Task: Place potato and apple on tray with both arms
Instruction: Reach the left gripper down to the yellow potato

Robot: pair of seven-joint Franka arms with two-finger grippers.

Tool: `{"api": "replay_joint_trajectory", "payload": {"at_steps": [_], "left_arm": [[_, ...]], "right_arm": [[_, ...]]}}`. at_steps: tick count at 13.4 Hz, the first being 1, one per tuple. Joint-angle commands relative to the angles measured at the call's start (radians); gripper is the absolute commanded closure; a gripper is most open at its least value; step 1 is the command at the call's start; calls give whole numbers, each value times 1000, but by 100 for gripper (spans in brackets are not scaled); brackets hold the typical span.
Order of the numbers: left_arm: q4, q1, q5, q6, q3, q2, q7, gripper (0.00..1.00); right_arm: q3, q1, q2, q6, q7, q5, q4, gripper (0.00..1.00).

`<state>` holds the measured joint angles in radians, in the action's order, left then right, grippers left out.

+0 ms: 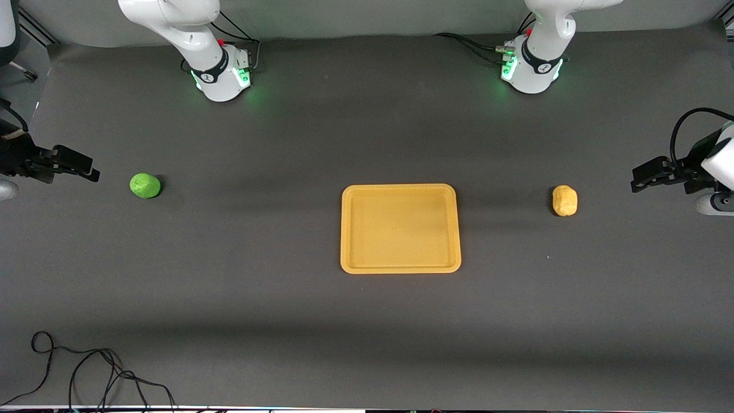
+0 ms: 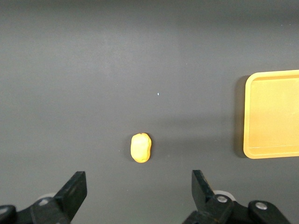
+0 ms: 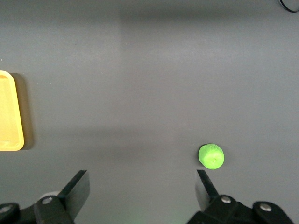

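Black loose cable (image 1: 86,373) lies curled on the dark table (image 1: 287,321), closest to the front camera, toward the right arm's end. Next I see the tray (image 1: 400,228), flat and yellow-orange, in the middle of the table with nothing in it. A bit farther from the camera than the tray's middle, the potato (image 1: 565,200) sits on the table toward the left arm's end, well apart from the tray. The apple (image 1: 145,185) sits toward the right arm's end, even more apart from the tray, and a little farther from the camera than the potato. My left gripper (image 1: 651,175) hangs over the table at its own end, out past the potato, and its fingers (image 2: 74,189) are spread wide with nothing between them. My right gripper (image 1: 77,166) hangs over the table at its end, out past the apple, and its fingers (image 3: 79,186) are spread wide too, holding nothing. Farthest off, both arm bases stand at the table's edge, lit green.
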<state>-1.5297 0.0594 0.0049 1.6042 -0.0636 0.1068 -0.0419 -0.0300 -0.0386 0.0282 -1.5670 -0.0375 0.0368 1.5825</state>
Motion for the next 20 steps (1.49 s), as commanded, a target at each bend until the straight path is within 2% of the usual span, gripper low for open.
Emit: {"api": "replay_joint_trajectory", "payload": {"at_steps": [1,5,7,9,12,16,19,20], "left_arm": [[14,0,4,-1,2,4,-1,0],[10,0,4,2,2,4,-3,0],[-30,3,3,22,4,-2,-3,0],[-130,3,3,115,7,-25,-4,0],[-327,3,3,303,8,-42,-18,0],[-548,14,6,449,13,-38,-93,1],[-763,65,12,693,13,-7,-191,1],[-797,94,12,756,13,22,-237,1]], "right_arm": [[-10,11,7,9,4,-5,-21,0],[-8,14,9,8,7,-21,-22,0],[-8,13,10,5,4,-23,-21,0],[-8,13,9,-7,1,-28,-16,0],[-8,14,9,-15,-25,-31,-15,0],[-8,14,6,-15,-30,-34,-7,0],[-8,14,-1,-18,-30,-34,11,0],[-8,14,-2,-19,-30,-34,11,0]]}}
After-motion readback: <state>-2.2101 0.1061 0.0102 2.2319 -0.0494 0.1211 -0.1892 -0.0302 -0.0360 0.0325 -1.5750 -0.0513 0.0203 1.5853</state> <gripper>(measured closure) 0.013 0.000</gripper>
